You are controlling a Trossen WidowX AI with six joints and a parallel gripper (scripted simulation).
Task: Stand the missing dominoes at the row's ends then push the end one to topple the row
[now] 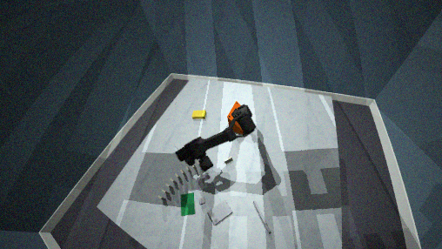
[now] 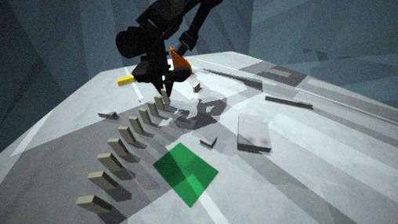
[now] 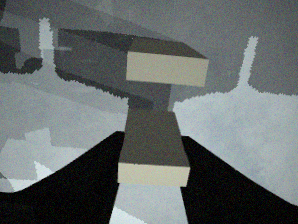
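My gripper (image 2: 165, 89) is clamped on a tan rectangular domino (image 3: 153, 147), held low at the far end of the row of standing dominoes (image 2: 129, 133). Through the wrist camera I see the nearest standing one (image 3: 166, 64) just ahead, matte and blocky. Beside the row lie a flat green square (image 2: 185, 173), a grey slab (image 2: 253, 132) and a yellow block (image 2: 126, 80).

Tan domino (image 3: 153, 155) upright btwn fingers, just beside far end of standing row (image 2: 129, 125).
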